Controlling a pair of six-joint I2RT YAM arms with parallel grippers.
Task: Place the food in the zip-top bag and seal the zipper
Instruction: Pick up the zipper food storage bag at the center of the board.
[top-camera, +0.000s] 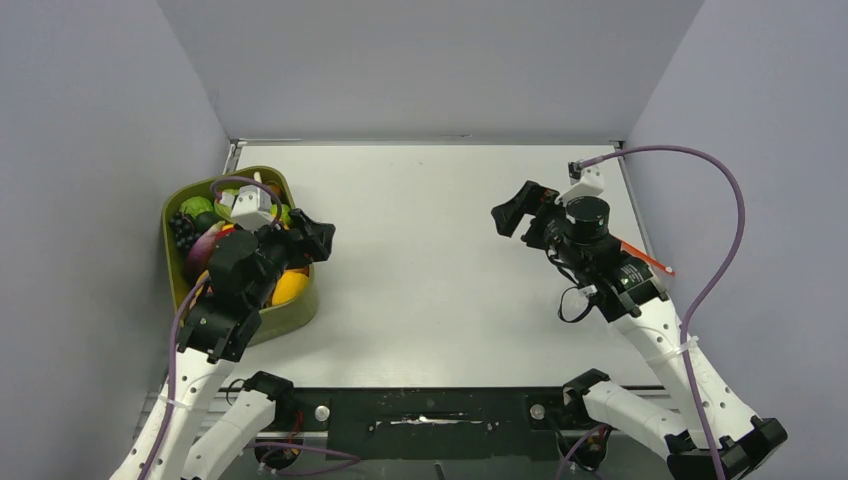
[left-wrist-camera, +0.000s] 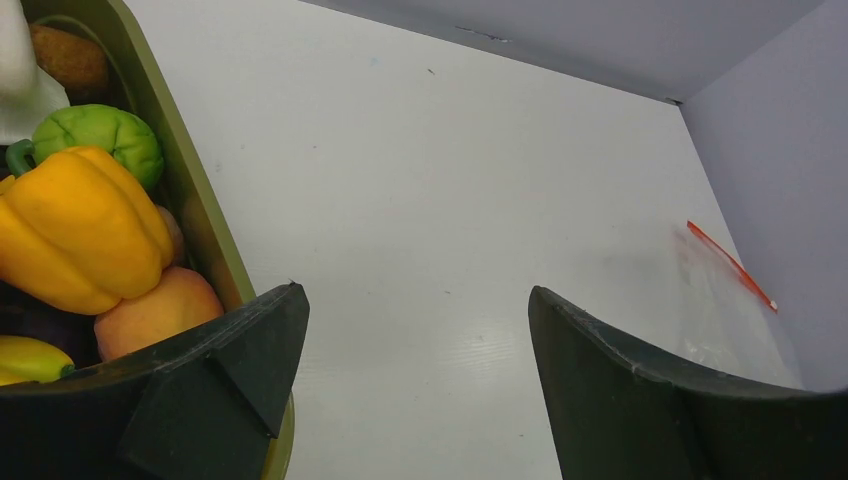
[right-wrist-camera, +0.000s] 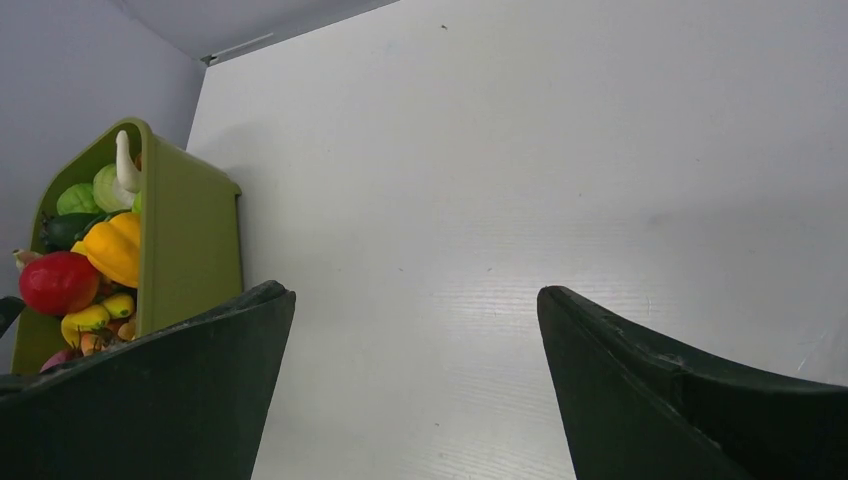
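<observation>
The food fills an olive-green tray at the left: a yellow pepper, a green piece, a peach-coloured piece and a banana. My left gripper is open and empty just over the tray's right rim; in its wrist view only bare table lies between the fingers. The clear zip-top bag lies flat at the far right, its red zipper along the wall side. In the top view the right arm hides most of it, and only the zipper shows. My right gripper is open and empty, left of the bag.
The right wrist view looks past its own open gripper across white table to the tray, with a red piece and the yellow pepper in it. Grey walls close the left, back and right sides.
</observation>
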